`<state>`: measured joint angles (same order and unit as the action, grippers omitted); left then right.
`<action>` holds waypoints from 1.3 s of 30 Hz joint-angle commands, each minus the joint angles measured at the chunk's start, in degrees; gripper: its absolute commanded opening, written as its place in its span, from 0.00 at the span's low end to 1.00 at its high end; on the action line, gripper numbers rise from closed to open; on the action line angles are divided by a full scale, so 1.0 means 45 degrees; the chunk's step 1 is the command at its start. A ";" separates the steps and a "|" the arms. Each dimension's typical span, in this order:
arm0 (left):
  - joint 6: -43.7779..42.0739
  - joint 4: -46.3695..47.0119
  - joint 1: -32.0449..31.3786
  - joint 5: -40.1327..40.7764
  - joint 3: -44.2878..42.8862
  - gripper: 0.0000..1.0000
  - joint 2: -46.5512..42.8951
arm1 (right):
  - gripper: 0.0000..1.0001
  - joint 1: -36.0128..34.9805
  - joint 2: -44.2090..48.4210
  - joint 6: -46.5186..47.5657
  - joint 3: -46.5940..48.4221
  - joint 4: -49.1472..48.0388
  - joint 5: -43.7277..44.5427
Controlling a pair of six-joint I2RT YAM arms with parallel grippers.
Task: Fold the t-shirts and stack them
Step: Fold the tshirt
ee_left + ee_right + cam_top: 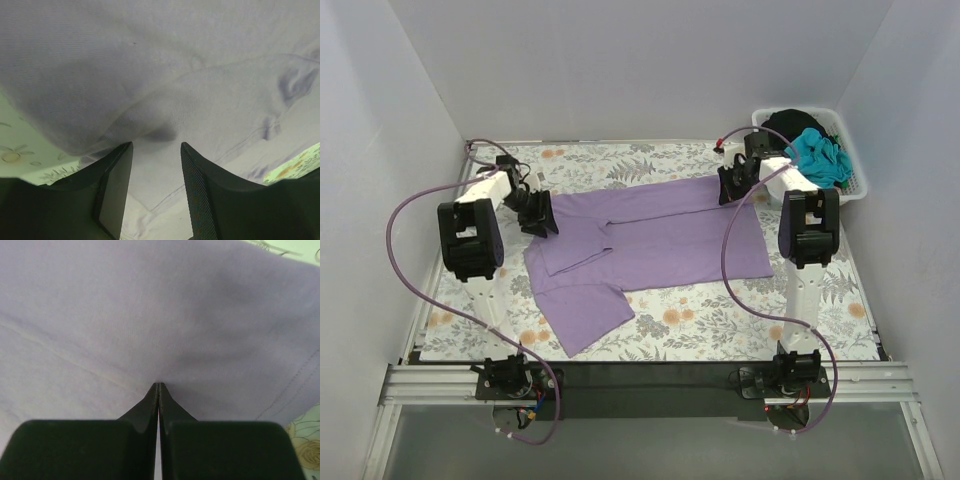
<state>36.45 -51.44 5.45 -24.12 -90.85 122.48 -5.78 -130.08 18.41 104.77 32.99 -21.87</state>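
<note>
A large lavender t-shirt (650, 250) lies spread on the floral table cover, one sleeve folded in near its left side. My left gripper (538, 215) is at the shirt's far left edge. In the left wrist view it (152, 150) is open, and a raised fold of the lavender cloth (160, 100) sits just ahead of the gap. My right gripper (733, 188) is at the shirt's far right corner. Its fingers (158, 390) are shut, with their tips pinching the lavender cloth (150, 305). A teal shirt (820, 155) and a black shirt (790, 122) are bunched in the basket.
A white basket (858, 188) stands at the back right corner, just behind the right arm. White walls close in the table on the left, the back and the right. The floral cover (720, 325) shows in front of the shirt. Purple cables loop from both arms.
</note>
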 commanded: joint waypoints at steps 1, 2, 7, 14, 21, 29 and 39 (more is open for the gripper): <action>-0.0345 0.0359 0.0331 0.1726 -0.1214 0.43 0.1862 | 0.01 -0.0063 -0.0175 0.0010 -0.0098 0.0403 0.0231; -0.0384 0.0241 0.0370 0.1727 -0.2126 0.43 0.2233 | 0.01 -0.0044 -0.0175 -0.0010 -0.0118 0.0383 0.0231; -0.0579 -0.0852 0.0585 0.1532 -0.5257 0.43 0.4361 | 0.01 -0.0024 -0.0623 -0.0127 0.0524 0.0364 0.0893; -0.0599 -0.0249 0.0721 0.0873 -0.5261 0.51 0.3140 | 0.01 -0.0024 -0.1231 -0.0634 0.2439 0.0422 0.0370; -0.1145 -0.1086 0.0761 -0.1317 -0.7132 0.63 0.1106 | 0.34 -0.0160 0.1872 -0.1104 0.1311 0.0461 -0.2542; -0.3818 -0.3158 0.0839 -0.3038 -0.4103 0.70 -0.2837 | 0.78 -0.0180 0.5835 0.1159 -0.1561 0.1901 -0.1938; -0.8761 -0.3549 0.1112 -0.1828 0.3504 0.49 -0.8015 | 0.43 -0.1603 1.0427 0.4734 -0.8292 0.2942 0.0988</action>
<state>6.15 -65.67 10.04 -34.85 -80.73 88.97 -10.55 -88.25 32.71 73.43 43.31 -23.40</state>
